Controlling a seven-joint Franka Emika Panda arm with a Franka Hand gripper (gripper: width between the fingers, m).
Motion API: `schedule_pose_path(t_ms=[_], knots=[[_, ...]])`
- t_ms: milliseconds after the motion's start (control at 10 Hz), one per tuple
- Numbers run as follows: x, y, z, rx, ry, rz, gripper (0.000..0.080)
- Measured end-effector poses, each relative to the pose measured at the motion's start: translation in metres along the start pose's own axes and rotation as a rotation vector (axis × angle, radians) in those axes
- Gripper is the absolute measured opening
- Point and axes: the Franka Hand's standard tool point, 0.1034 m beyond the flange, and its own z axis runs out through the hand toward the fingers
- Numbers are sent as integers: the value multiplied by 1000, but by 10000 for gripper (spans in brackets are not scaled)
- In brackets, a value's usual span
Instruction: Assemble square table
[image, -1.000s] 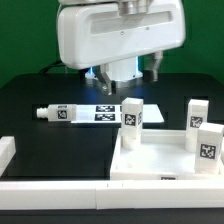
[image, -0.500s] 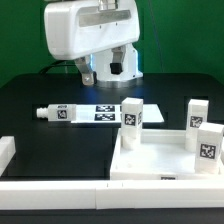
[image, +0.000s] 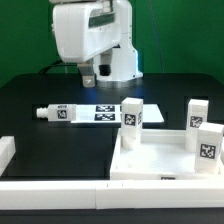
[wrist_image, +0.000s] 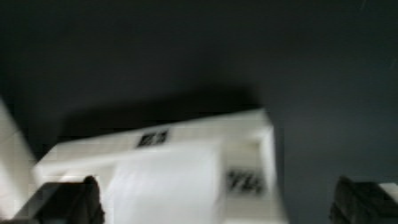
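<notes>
The square slab (image: 160, 158) lies on the black tabletop (image: 50, 140) toward the exterior view's right, with three tagged legs (image: 132, 125) standing upright in its corners. A fourth leg (image: 62, 113) lies on its side, apart from the slab on the exterior view's left. The pincer (wrist_image: 214, 205) hangs above and behind these parts, its fingers (wrist_image: 63, 203) spread wide, holding nothing.
</notes>
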Motion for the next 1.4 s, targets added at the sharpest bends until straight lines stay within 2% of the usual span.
schedule_pose_path(t_ms=[100, 600, 700, 900, 1000, 1200, 1400], knots=[[-6, -6, 3, 15, -15, -33, 649], [-12, -7, 5, 20, -16, -40, 649], [-20, -16, 13, 20, -23, -46, 649], [-61, -55, 38, 16, -41, -79, 649], [-81, -70, 47, 35, -33, -74, 649], [-81, -67, 46, 35, -41, -50, 649], [-85, -72, 49, 40, -40, -51, 649]])
